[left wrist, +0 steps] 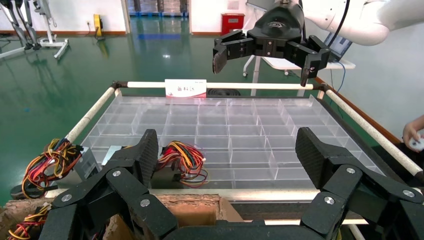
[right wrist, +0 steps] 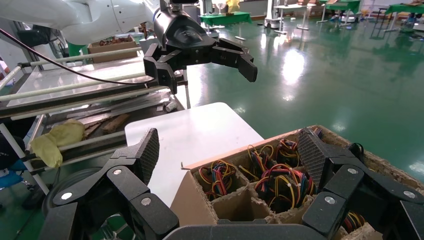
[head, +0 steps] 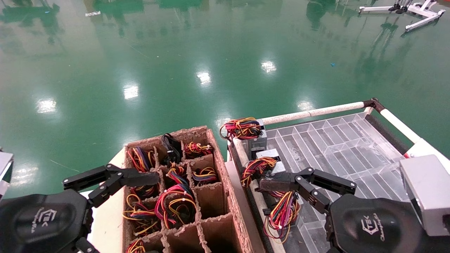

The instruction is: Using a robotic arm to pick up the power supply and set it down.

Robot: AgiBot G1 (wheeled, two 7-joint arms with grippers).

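Observation:
Several power supplies, grey metal boxes with red, yellow and orange wire bundles, lie along the near-left side of the clear tray: one at the far corner (head: 258,144), one in front of it (head: 270,155), and one whose wires (head: 283,211) show below my right gripper (head: 281,184). That gripper hangs open and empty over the tray's left edge. My left gripper (head: 140,179) is open and empty above the cardboard divider box (head: 219,158), whose cells hold more wire bundles (right wrist: 280,180). The left wrist view shows a power supply (left wrist: 182,157) in the tray beyond my left gripper (left wrist: 227,155).
White rails (head: 316,112) frame the clear compartment tray (head: 337,147). A white table (right wrist: 190,135) lies beside the cardboard box (right wrist: 220,205). Green floor surrounds everything. A person's hand (left wrist: 412,135) shows beside the tray's right rail in the left wrist view.

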